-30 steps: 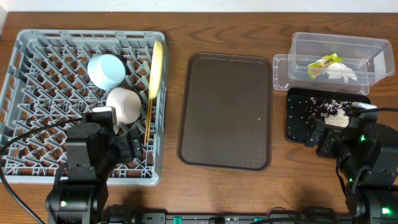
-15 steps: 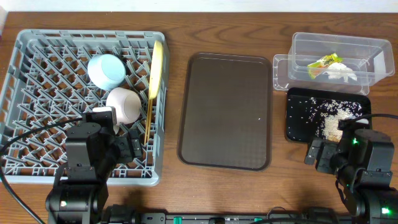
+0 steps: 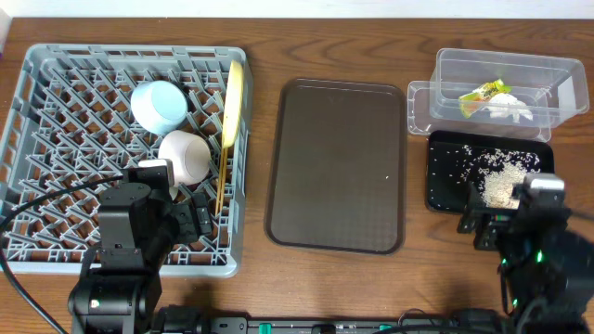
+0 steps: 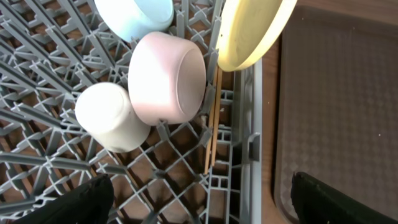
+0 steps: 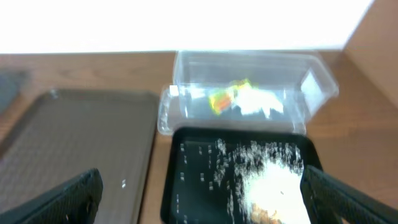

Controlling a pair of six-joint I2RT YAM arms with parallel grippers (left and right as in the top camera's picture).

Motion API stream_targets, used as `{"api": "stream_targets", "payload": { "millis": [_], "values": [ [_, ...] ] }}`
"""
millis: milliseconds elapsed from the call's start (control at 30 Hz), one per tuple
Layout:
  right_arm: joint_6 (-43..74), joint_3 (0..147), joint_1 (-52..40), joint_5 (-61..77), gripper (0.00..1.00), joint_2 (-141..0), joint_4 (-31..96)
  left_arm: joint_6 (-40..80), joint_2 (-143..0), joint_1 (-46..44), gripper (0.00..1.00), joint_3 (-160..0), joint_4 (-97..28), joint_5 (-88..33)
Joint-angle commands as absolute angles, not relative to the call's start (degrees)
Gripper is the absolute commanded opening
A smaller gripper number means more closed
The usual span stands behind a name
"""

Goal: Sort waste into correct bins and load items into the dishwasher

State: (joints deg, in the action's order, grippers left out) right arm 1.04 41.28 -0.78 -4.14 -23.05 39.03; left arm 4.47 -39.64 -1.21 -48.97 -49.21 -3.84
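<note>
The grey dish rack (image 3: 56,83) holds the light blue bowl (image 3: 158,104), the white bowl (image 3: 186,156), the small white cup (image 4: 109,118), the yellow plate (image 3: 232,102) on edge, and wooden chopsticks (image 4: 213,124). My left gripper (image 4: 199,205) is open and empty above the rack's front right corner (image 4: 242,174). The clear tub (image 3: 506,88) holds the green-and-yellow wrapper (image 3: 483,93). The black tray (image 3: 445,167) holds loose rice (image 3: 501,176). My right gripper (image 5: 202,199) is open and empty over the black tray's near end (image 5: 193,180).
The brown serving tray (image 3: 336,165) lies bare in the middle of the wooden table, between rack and bins. Both arm bases stand at the table's front edge.
My right arm has turned its gripper a little over the black tray, uncovering more rice. The left arm has not moved.
</note>
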Motion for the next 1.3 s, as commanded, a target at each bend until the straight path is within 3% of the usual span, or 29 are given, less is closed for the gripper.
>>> {"api": "stream_targets", "payload": {
  "millis": [0, 333, 567, 900, 1267],
  "values": [
    [-1.8, 35.1, -2.9, -5.2, 0.99, -17.1, 34.2, 4.1, -39.7, -1.4, 0.93, -48.6, -49.2, -2.9],
    [-1.8, 12.9, -3.4, -4.4, 1.00, -3.2, 2.6, 4.1, -39.7, -1.4, 0.93, -48.6, -49.2, -2.9],
    [-1.8, 2.5, -3.4, -4.4, 1.00, -0.3, -9.6, 4.1, -39.7, -1.4, 0.93, -48.6, -49.2, -2.9],
    [-1.8, 0.3, -3.4, -3.6, 0.99, -0.3, 4.6, 4.1, -39.7, -1.4, 0.93, -48.6, -49.2, -2.9],
    [-1.8, 0.3, -3.4, -3.4, 0.99, -0.3, 4.0, 4.1, -39.7, -1.4, 0.93, -48.6, -49.2, -2.9]
  ]
}}
